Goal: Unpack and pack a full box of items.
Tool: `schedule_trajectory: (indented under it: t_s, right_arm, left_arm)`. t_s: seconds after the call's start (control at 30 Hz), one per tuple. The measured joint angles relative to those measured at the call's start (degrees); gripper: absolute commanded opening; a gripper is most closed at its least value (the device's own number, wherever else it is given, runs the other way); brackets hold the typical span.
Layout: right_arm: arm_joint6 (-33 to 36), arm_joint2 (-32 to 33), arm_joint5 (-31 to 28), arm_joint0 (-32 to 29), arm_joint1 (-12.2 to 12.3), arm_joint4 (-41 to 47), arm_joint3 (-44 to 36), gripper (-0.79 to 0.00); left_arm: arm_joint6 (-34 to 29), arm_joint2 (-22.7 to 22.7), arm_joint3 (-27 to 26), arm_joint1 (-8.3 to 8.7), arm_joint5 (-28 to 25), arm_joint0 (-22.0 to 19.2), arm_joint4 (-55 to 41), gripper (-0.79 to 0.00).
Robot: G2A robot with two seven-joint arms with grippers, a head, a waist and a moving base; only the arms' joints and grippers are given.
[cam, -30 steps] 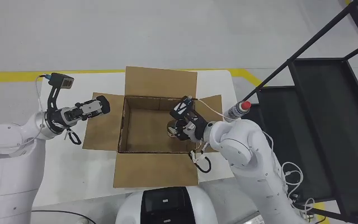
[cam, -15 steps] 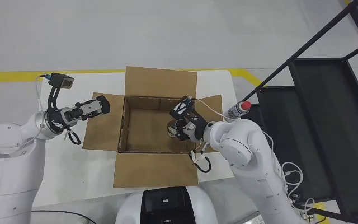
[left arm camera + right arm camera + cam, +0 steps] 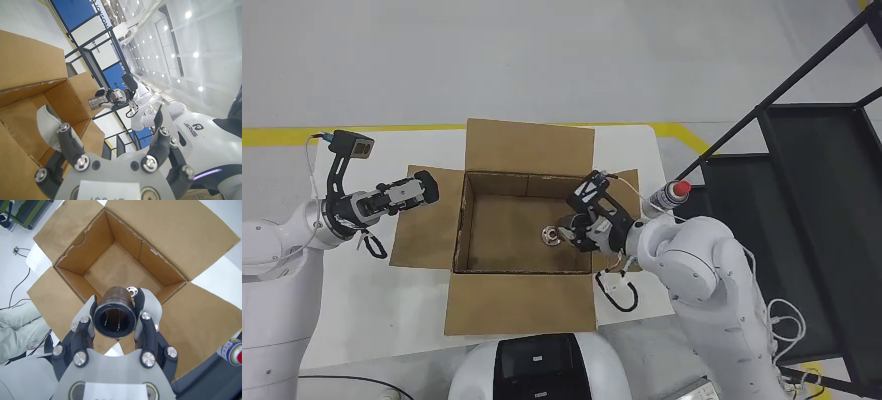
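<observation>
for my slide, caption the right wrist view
The right gripper holds a linear bearing over the open cardboard box.

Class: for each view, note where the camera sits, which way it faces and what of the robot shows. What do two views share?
Top view: above the arms, facing down at the box; both arms show.
Left wrist view: behind the open left gripper, looking across the box to the right gripper.
Right wrist view: behind the right gripper, facing down into the box.
Shared: both wrist views show the cylinder in the right gripper.
</observation>
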Motion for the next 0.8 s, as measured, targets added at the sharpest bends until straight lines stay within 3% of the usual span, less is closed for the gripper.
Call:
schedule_trajectory:
  t_s: [0.27, 0.53, 0.8]
  right_arm:
    - [7.3, 10.8, -2.1, -5.2, 1.7, 7.3, -7.8, -0.785]
    - [7.6, 24.8, -1.0, -5.8, 3.0, 14.3, -7.7, -0.785]
    - [7.6, 36.8, 1.2, -11.8, 3.9, 19.2, -7.7, -0.785]
  left_arm:
    - [0.0, 0.0, 0.0, 0.0, 0.0, 0.0, 0.0, 0.0]
    - [0.0, 0.0, 0.0, 0.0, 0.0, 0.0, 0.0, 0.0]
    - [0.0, 0.0, 0.0, 0.0, 0.0, 0.0, 0.0, 0.0]
